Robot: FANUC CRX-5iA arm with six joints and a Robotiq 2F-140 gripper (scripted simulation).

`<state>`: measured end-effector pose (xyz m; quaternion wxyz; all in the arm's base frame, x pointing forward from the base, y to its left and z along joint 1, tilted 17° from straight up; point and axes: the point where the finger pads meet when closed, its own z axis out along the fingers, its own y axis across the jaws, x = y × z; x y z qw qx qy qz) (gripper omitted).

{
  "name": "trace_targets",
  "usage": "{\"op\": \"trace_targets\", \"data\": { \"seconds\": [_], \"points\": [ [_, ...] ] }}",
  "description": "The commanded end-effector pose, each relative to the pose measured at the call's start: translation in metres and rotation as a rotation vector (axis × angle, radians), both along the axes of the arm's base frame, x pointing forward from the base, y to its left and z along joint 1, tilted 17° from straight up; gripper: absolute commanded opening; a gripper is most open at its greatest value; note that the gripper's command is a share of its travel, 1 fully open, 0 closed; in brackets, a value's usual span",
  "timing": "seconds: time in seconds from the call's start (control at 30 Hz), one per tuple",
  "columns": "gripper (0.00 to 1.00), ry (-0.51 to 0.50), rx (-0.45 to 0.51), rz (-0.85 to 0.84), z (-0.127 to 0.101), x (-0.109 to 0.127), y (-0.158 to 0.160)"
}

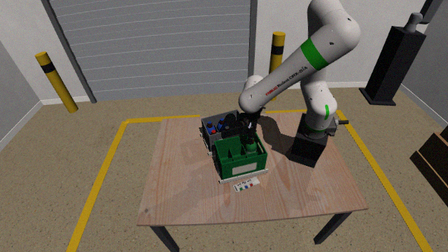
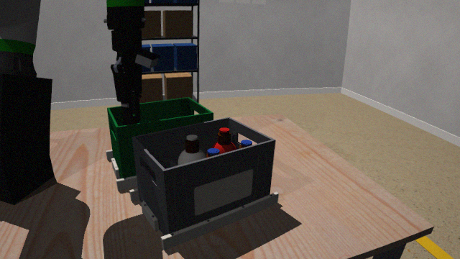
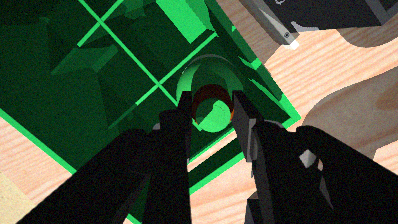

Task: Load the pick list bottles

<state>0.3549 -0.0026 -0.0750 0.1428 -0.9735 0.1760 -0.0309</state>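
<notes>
My gripper (image 1: pixel 250 134) (image 2: pixel 131 118) (image 3: pixel 211 106) is shut on the neck of a green-labelled bottle (image 1: pixel 250 146) (image 3: pixel 215 118). The bottle is upright inside a corner compartment of the green crate (image 1: pixel 224 169) (image 2: pixel 126 158) (image 3: pixel 37 142); whether its base touches the floor is hidden. The other visible compartments look empty. The grey crate (image 1: pixel 208 141) (image 2: pixel 180 201) holds two blue-capped bottles (image 2: pixel 213 151) (image 2: pixel 246 142), a red bottle (image 2: pixel 224 147) and a grey bottle (image 2: pixel 191 157). The pick list (image 1: pixel 246 184) shows green, blue and red squares; its digits are small and sideways.
White locating rails (image 1: pixel 243 176) (image 2: pixel 219 221) run along the crates' bases on the wooden table (image 1: pixel 182 199) (image 2: pixel 323 191). The grey crate stands close beside the green one. The robot's black base (image 1: pixel 308 148) stands at the table's right in the top view.
</notes>
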Motion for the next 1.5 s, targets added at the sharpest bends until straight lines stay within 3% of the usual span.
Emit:
{"op": "trace_targets", "data": {
  "seconds": [0.0, 1.47],
  "points": [
    [0.1, -0.001, 0.0, 0.0, -0.001, 0.001, 0.0],
    [0.1, -0.001, 0.0, 0.0, -0.019, 0.003, 0.005]
  ]
}}
